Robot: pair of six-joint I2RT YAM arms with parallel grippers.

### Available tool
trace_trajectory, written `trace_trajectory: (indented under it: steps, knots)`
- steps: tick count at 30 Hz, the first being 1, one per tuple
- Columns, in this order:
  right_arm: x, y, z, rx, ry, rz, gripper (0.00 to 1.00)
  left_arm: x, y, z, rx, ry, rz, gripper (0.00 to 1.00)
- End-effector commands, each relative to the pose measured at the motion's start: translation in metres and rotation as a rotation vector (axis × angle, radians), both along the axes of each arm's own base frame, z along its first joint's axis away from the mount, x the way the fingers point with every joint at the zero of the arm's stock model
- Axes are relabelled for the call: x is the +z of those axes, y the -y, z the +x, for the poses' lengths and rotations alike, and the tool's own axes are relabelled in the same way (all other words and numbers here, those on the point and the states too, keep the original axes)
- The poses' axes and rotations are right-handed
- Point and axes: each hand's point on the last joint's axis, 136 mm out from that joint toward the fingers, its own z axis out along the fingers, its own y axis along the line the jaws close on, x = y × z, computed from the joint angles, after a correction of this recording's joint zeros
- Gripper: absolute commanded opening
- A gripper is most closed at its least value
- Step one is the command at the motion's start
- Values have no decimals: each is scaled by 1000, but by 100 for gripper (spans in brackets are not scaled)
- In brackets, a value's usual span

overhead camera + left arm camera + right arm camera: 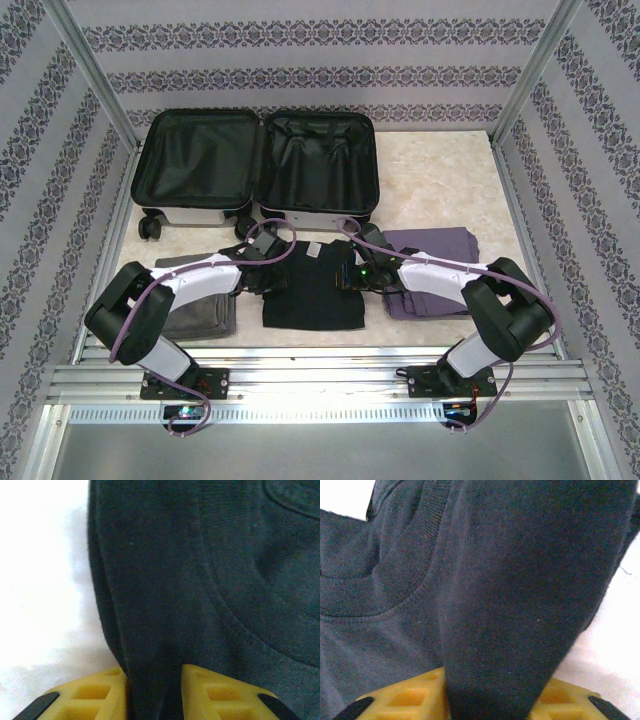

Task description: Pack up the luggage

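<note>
Two end effectors clamping black shirt, fingers partly cropped

No text can be read — the small white tag on the black shirt is too small.

White hard-shell suitcase lined black, black folded T-shirt, grey folded garment, purple folded garment, beige marbled surface, white wall panels with dark floral bands, yellow gripper fingers.
</note>
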Motion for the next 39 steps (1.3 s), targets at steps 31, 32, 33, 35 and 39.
trace_trajectory:
  steps: [31,32,33,35,39]
  knots:
    - [166,-33,41,171,346,133,0,186,22,21,-136,375,-176,0]
    - [174,-33,47,166,356,145,0,194,23,26,-144,388,-169,0]
    - [180,-34,52,163,361,159,0,200,23,32,-148,398,-158,0]
    - [195,-34,65,151,383,183,0,214,21,49,-150,428,-135,0]
    - [216,-31,98,111,412,219,0,240,22,89,-160,494,-114,0]
